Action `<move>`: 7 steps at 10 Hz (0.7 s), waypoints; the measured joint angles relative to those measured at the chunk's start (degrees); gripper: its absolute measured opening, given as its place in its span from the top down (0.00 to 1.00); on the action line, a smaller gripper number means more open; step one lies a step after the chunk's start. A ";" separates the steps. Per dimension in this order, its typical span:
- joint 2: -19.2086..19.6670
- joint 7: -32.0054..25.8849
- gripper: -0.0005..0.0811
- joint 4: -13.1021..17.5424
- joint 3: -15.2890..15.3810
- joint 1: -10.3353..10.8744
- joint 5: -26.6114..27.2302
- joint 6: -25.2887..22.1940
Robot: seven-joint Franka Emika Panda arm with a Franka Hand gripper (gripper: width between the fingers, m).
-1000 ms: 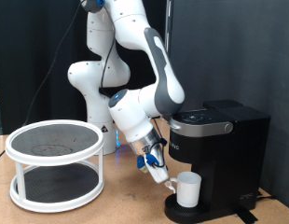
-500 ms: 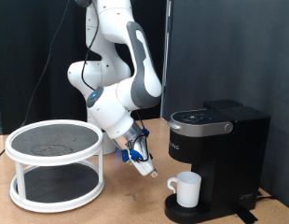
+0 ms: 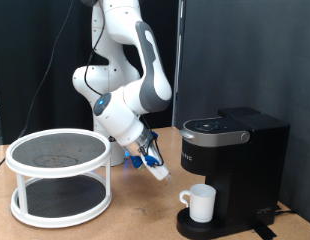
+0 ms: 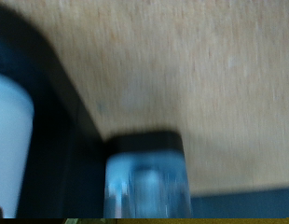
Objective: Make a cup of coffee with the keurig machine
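The white cup (image 3: 201, 203) stands upright on the round drip tray at the base of the black keurig machine (image 3: 235, 150), its handle towards the exterior view's left. The machine's lid is down. My gripper (image 3: 153, 167) hangs tilted above the table, to the exterior view's left of the cup and apart from it, with nothing seen in it. The blurred wrist view shows one fingertip (image 4: 144, 182) over the tan table, the cup's white side (image 4: 9, 140) and the dark machine base (image 4: 51, 112).
A white round two-tier stand (image 3: 60, 175) with dark shelves sits on the table at the exterior view's left. The arm's white base (image 3: 100, 90) stands behind it. Bare table lies between the stand and the machine.
The gripper has drawn back from the cup's handle, up and to the exterior view's left. The cup has stayed on the drip tray, and its handle now shows.
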 joint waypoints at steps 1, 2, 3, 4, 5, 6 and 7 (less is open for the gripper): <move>-2.20 -2.00 0.09 -0.58 -0.58 -0.29 2.38 -3.07; -4.38 -2.82 0.09 -1.00 -1.23 -0.44 3.30 -5.46; -6.51 -2.90 0.09 -1.30 -1.70 -0.65 3.85 -7.62; -8.58 -2.85 0.09 -1.46 -2.28 -0.88 3.98 -10.23; -10.57 -2.82 0.09 -2.27 -3.01 -1.14 3.98 -12.18; -10.40 -2.81 0.09 -2.26 -2.96 -1.14 3.63 -11.95; -10.51 -3.22 0.09 -2.26 -2.87 -1.06 2.90 -12.31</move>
